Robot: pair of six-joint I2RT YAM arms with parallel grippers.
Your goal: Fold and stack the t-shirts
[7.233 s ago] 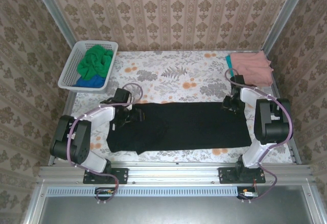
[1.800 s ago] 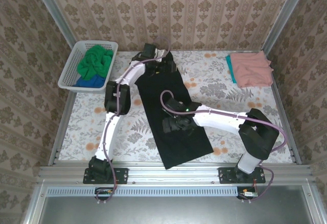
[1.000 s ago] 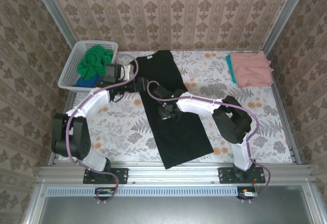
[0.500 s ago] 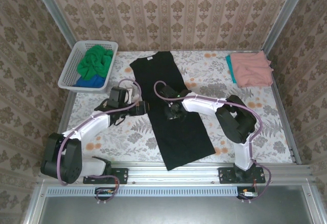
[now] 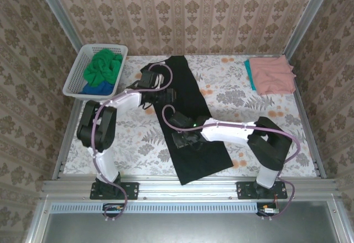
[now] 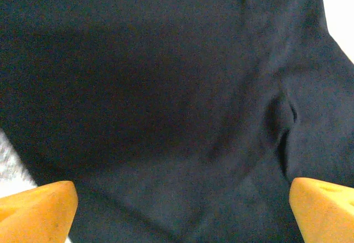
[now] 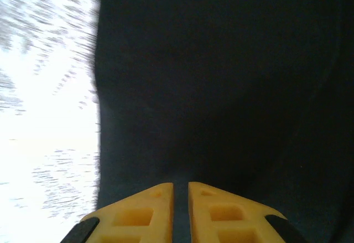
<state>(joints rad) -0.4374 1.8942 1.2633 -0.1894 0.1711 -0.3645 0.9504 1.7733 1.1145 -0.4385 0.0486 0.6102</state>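
**Watch the near edge of the black tee (image 5: 189,106): a drag would skew its fold.**
Your right pincer (image 7: 181,186), all but clenched with no cloth seen between its fingers, sits at the tee's 7 o'clock edge, and the left pincer (image 6: 180,204) hangs released toward 12. Floral counter (image 5: 133,143); basket (image 5: 73,80) at 10, salmon pink tee (image 5: 272,75) at 2; papered walls.

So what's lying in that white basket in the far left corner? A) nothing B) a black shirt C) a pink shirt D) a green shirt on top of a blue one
D: a bright green tee sits piled over a blue tee inside the basket, while the black tee lies out on the table.
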